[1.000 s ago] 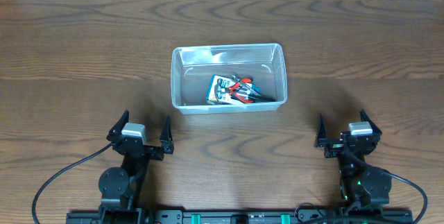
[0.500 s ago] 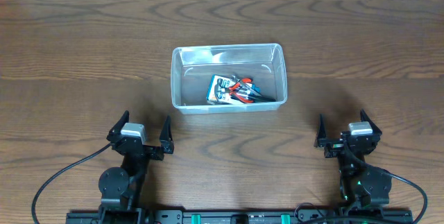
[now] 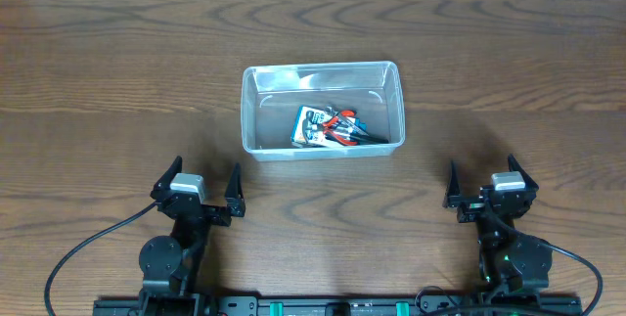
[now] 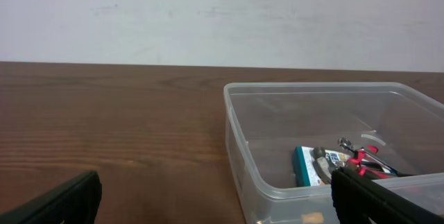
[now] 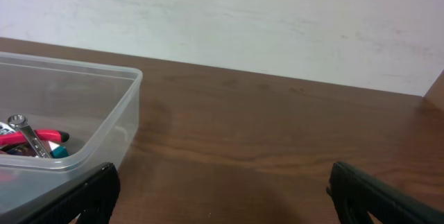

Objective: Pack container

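Overhead, one container (image 3: 245,111), one packet (image 3: 311,126) plus red pliers (image 3: 344,128) inside, left end effector (image 3: 205,172), right end effector (image 3: 481,167), both released.

Container (image 3: 252,111) clear translucent plastic, smooth, faintly glossy; table (image 3: 117,81) dark wood grain, smooth, low sheen; pliers (image 3: 342,120) with red plastic-looking handles; wrench (image 5: 26,135) bare shiny metal; wall (image 4: 208,16) white, matt, lightly scuffed.
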